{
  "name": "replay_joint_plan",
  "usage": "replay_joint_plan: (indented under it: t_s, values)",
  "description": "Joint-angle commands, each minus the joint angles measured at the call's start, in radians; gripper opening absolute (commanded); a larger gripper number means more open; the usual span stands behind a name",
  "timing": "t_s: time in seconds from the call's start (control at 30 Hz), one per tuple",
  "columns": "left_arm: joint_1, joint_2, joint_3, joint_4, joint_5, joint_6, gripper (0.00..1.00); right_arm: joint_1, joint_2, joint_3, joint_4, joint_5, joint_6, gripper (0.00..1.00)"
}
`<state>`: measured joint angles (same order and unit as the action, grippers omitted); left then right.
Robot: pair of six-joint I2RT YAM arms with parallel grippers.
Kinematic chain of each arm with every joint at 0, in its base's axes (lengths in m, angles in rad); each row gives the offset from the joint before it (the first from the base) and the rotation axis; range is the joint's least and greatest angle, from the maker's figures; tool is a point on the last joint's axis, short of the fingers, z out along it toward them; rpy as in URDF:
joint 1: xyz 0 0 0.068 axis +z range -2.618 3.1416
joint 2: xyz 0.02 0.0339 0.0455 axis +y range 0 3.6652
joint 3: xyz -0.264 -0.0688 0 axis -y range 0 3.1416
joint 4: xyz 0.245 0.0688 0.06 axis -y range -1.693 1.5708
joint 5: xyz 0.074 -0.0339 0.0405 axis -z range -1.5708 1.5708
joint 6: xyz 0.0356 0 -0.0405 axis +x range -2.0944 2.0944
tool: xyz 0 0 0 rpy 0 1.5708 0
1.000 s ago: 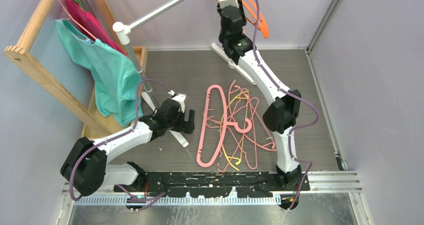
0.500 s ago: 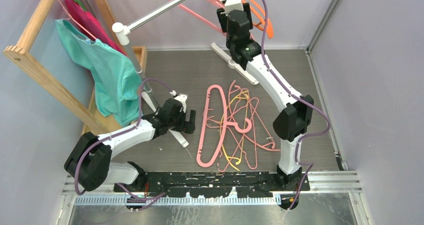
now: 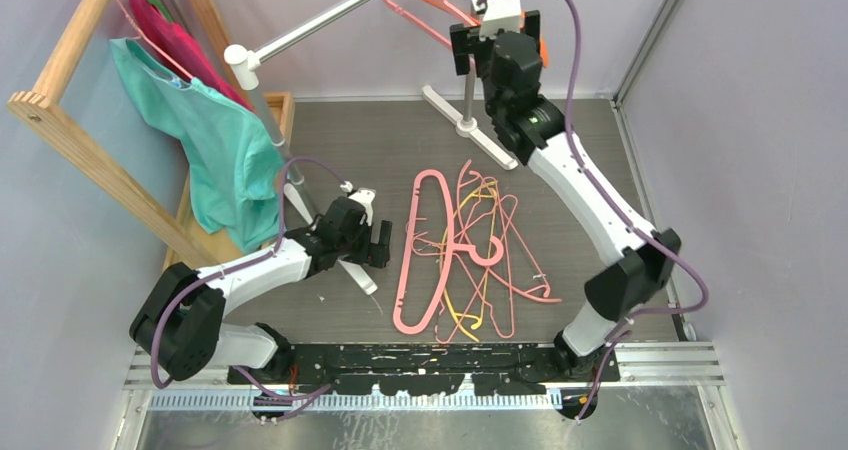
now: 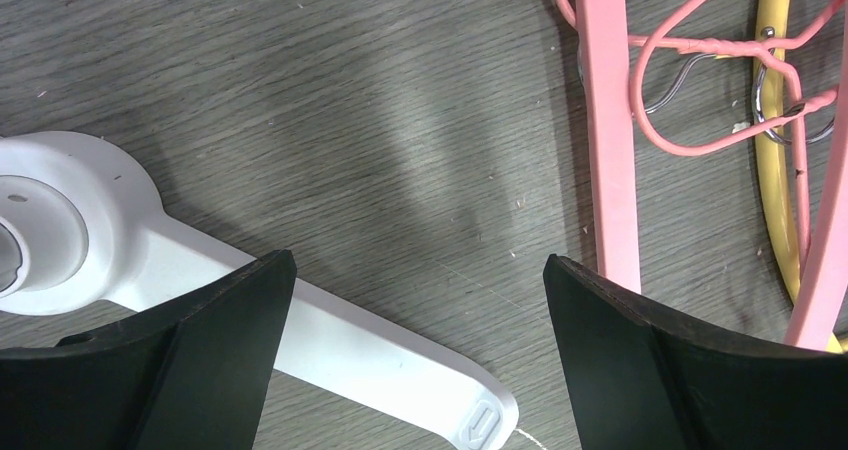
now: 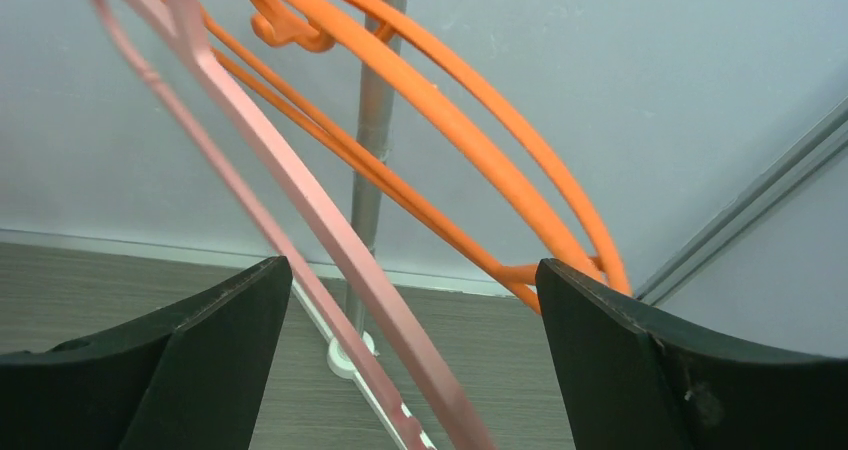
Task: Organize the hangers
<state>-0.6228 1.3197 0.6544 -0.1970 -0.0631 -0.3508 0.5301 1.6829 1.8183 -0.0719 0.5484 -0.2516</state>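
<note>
Hangers (image 3: 452,250) lying tangled from the table's (image 3: 350,140) near edge to its middle | left gripper (image 3: 378,242) hovering left of them above the white rack foot (image 4: 330,345), jaws spread, empty | right gripper (image 5: 412,310) hovering at the far edge, jaws spread wide, empty; pink hanger (image 5: 300,185) and orange hangers (image 5: 470,90) hanging from the rail (image 3: 320,20) before it
</note>
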Motion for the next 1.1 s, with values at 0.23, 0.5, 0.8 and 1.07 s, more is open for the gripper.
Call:
replay_joint_plan:
  t_s: [0.23, 0.5, 0.8, 1.07]
  values:
    - [-0.001, 0.001, 0.033, 0.044, -0.03, 0.008, 0.98, 0.177, -0.362, -0.192, 0.008, -0.119, -0.011, 0.97]
    - [-0.001, 0.005, 0.047, 0.027, -0.03, -0.004, 0.98, 0.475, -0.538, -0.586, -0.064, 0.006, 0.233, 0.87]
    - [-0.002, -0.042, 0.046, -0.005, -0.055, 0.017, 0.98, 0.595, -0.626, -1.064, -0.106, 0.042, 0.786, 0.75]
    - [-0.001, -0.107, 0.021, -0.02, -0.05, 0.02, 0.98, 0.602, -0.534, -1.223, -0.062, 0.099, 1.06, 0.68]
